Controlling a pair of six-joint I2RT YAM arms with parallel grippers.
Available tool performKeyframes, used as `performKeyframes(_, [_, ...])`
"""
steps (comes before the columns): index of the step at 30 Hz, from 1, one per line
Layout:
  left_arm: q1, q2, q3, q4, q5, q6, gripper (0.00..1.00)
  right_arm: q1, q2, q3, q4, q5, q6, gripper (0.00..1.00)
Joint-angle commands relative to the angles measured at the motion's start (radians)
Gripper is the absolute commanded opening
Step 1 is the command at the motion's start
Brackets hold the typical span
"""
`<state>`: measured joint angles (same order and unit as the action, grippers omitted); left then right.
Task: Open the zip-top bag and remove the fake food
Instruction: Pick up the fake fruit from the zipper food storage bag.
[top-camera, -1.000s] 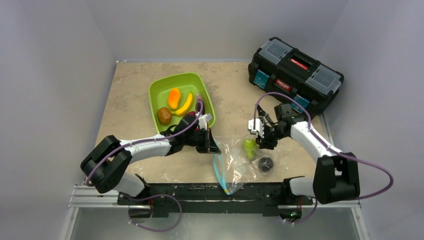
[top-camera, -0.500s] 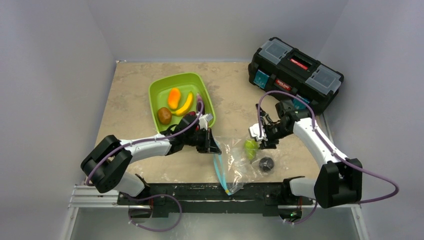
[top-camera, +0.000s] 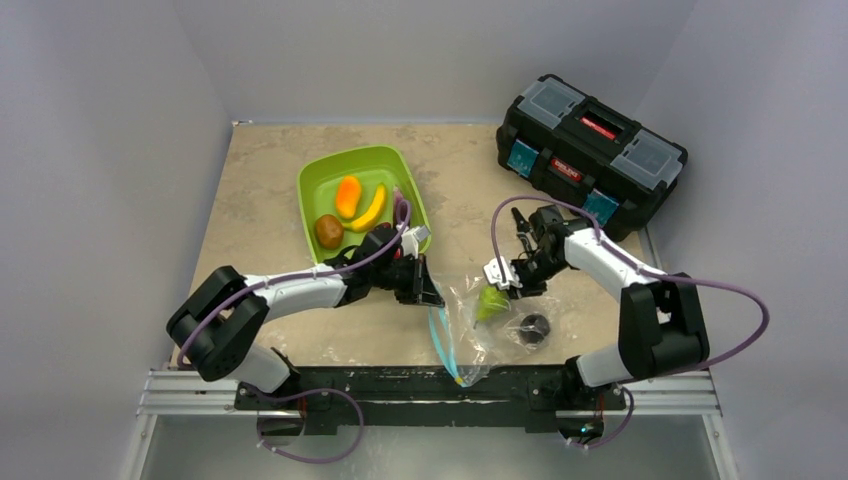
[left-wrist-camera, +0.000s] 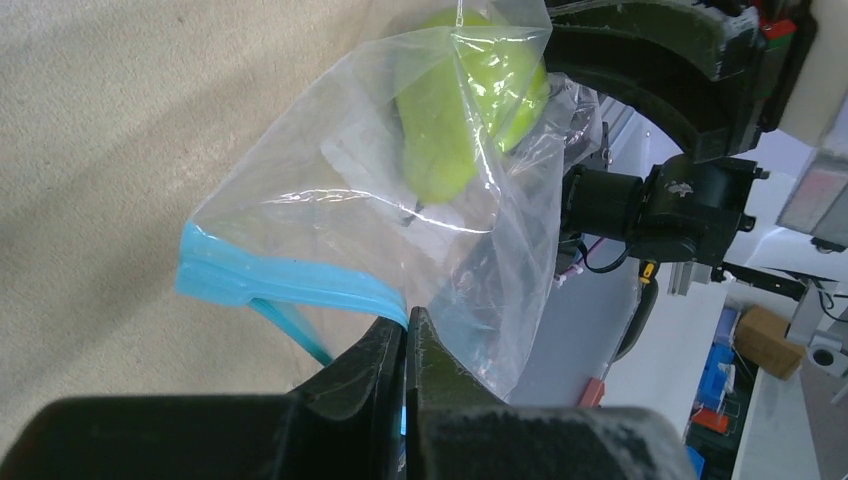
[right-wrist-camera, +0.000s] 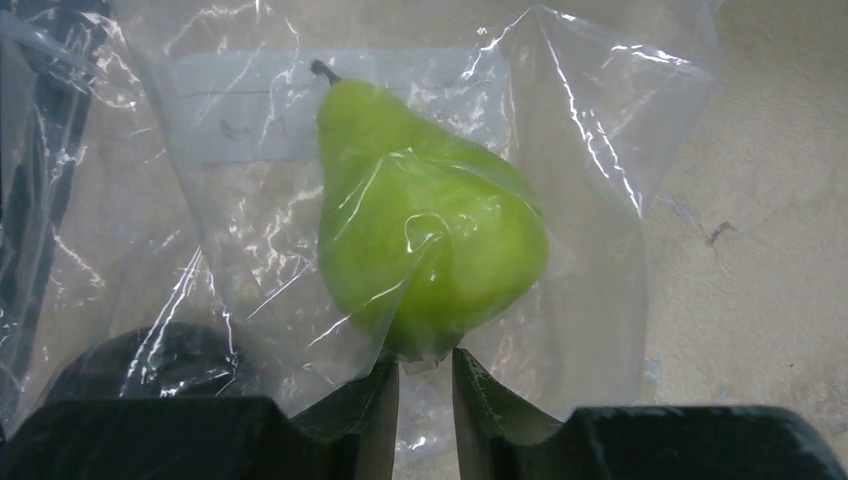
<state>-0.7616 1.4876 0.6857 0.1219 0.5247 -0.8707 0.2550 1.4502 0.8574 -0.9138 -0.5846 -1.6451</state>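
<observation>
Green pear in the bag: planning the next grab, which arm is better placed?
Likely right: the right gripper is at the green pear's base; the left gripper is shut on the zip-top bag.

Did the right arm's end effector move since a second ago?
Yes. The right end effector slid left and toward the near side, away from the black toolbox, closer to the green pear in the zip-top bag.

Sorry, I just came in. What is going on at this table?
Two robot arms are working on a zip-top bag. The left pincer is shut on its blue zipper edge. The right pincer is at the other end, nearly closed on the plastic at the base of a green pear inside; whether it grips is unclear. An orange piece, a banana and a kiwi already lie in the green tray.
</observation>
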Motion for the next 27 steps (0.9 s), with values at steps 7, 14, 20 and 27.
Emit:
performKeyframes(7, [-0.002,0.051,0.071,-0.019,0.034,0.052,0.00,0.177,0.027,-0.066,0.131,0.051,0.150,0.13])
performKeyframes(14, [-0.002,0.054,0.074,-0.033,0.036,0.069,0.00,0.209,-0.014,-0.036,0.095,-0.002,0.201,0.30])
performKeyframes(20, [-0.002,0.038,0.062,-0.005,0.041,0.073,0.00,0.193,-0.108,0.049,-0.049,-0.040,0.147,0.42])
performKeyframes(27, [-0.002,0.036,0.064,0.038,0.068,0.080,0.00,0.198,-0.151,0.123,-0.173,-0.120,0.089,0.50])
